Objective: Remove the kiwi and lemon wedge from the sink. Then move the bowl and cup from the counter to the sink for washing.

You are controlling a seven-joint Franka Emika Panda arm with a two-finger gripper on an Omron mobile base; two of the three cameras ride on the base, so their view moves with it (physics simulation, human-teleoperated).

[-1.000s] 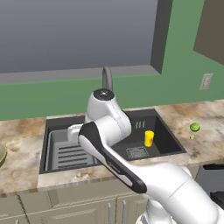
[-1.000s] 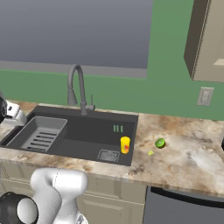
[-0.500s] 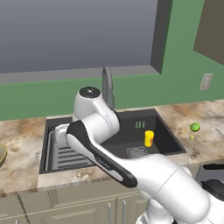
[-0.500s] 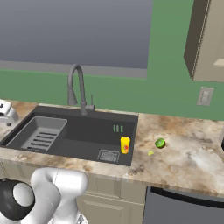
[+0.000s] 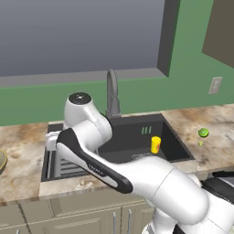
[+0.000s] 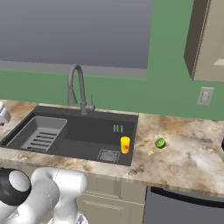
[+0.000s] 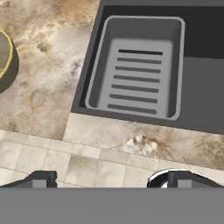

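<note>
The yellow cup (image 5: 156, 144) (image 6: 125, 145) stands upright inside the dark sink (image 5: 137, 130) (image 6: 87, 131), at its right end near the drain. On the counter (image 6: 188, 153) right of the sink lie the green kiwi (image 5: 203, 132) (image 6: 160, 143) and the tiny lemon wedge (image 5: 200, 143) (image 6: 150, 152). The tan-gold bowl (image 5: 1, 160) (image 7: 6, 59) sits on the counter left of the sink. My gripper (image 7: 111, 179) is open and holds nothing. It hangs over the counter's front edge by the sink's left end, with the bowl off to its left.
The grey ribbed rack insert (image 7: 138, 65) (image 6: 39, 133) fills the sink's left half. A gooseneck faucet (image 5: 112, 91) (image 6: 76, 87) rises behind the basin. Tiled floor (image 7: 87, 166) shows below the counter's front edge. My own arm (image 5: 91, 160) crosses in front of the sink's left part.
The arm has swung left, from above the middle of the sink to its left end. The jaws stayed open. Cup, kiwi and lemon wedge have not moved.
</note>
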